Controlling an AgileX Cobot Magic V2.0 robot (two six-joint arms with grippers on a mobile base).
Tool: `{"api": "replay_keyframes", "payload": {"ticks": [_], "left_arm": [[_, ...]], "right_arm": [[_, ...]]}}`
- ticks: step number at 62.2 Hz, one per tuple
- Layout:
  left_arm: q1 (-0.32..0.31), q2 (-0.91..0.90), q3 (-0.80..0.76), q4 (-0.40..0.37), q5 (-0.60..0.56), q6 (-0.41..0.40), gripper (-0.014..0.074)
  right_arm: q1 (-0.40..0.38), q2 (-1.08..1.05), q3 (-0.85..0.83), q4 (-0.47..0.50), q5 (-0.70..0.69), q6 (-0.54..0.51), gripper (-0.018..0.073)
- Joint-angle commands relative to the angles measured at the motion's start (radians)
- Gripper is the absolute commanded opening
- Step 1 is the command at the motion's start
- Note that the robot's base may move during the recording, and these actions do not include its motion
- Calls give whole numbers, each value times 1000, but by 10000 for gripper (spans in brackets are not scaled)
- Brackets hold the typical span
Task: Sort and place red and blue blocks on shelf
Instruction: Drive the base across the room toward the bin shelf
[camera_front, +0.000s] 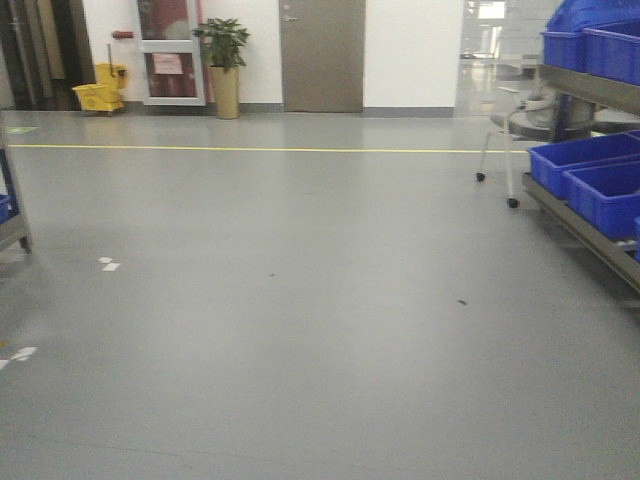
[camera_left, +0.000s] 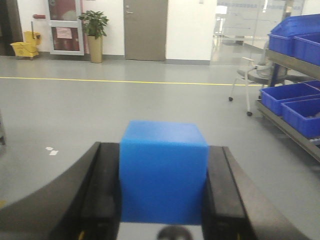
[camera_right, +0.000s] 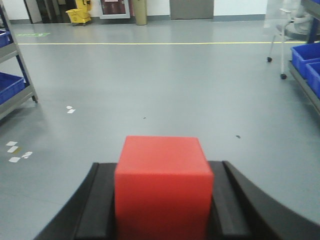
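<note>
Blue block (camera_left: 163, 172) sits clamped between the left gripper's (camera_left: 161, 155) black fingers (camera_left: 102, 200), and the red block (camera_right: 163, 192) is pinched the same way in the right gripper (camera_right: 161, 167). Both cubes are held well short of the shelf (camera_front: 590, 88) (a grey rack loaded with blue bins (camera_front: 590, 160)), which stands to their right across grey floor (camera_front: 300, 300), with a wheeled chair (camera_front: 515, 125) beside it.

The left gripper (camera_left: 162, 150) is held out and pointed forward, with its two black jaws pressed against opposite sides of the blue block (camera_left: 163, 180), while the right gripper (camera_right: 162, 167) is carried in a like forward-facing pose, its jaws likewise clamped on the red block (camera_right: 162, 197).
</note>
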Motion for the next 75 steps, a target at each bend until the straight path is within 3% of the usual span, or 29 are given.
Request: {"api": "replay_keyframes", "payload": {"ticks": [1, 75], "left_arm": [[1, 5, -29, -6, -89, 2, 124], [1, 5, -29, -6, -89, 2, 124]], "right_arm": [[-7, 6, -31, -8, -94, -1, 68], [-7, 6, -31, -8, -94, -1, 68]]}}
